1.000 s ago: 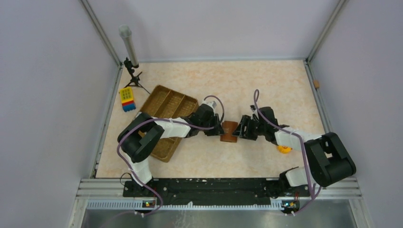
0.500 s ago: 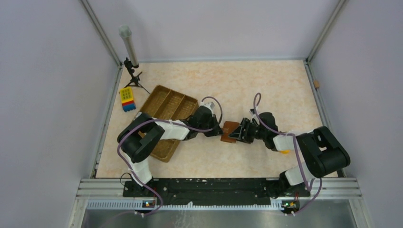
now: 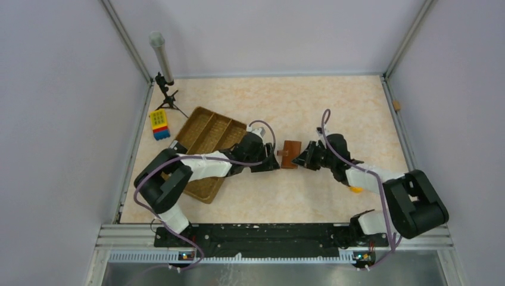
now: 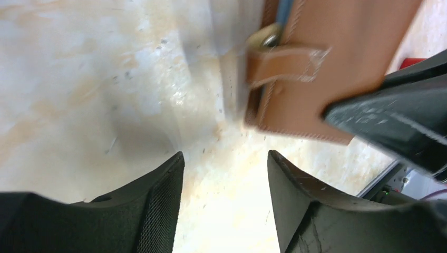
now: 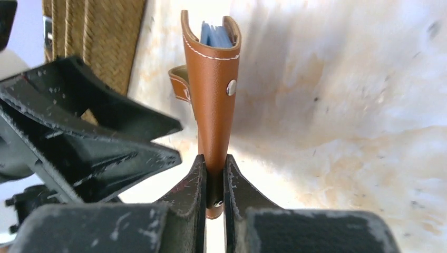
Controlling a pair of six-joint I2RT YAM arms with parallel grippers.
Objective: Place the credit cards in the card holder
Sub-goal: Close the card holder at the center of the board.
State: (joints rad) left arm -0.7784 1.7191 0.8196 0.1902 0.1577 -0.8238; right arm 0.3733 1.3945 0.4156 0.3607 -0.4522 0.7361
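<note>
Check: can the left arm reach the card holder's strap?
Likely yes: the right tool grips the card holder by its opposite edge, and the strap faces the open left tool, nothing between.

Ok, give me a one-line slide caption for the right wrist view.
Right claw pinches the brown card holder on edge, blue cards showing at its far end.

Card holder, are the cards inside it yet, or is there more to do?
Looks nearly done: a blue card sits inside the card holder. In hand: the right pincer pinches one edge of the holder; the left pincer is open and empty. Left: the snap strap hangs unfastened; I see no loose cards lying around.
</note>
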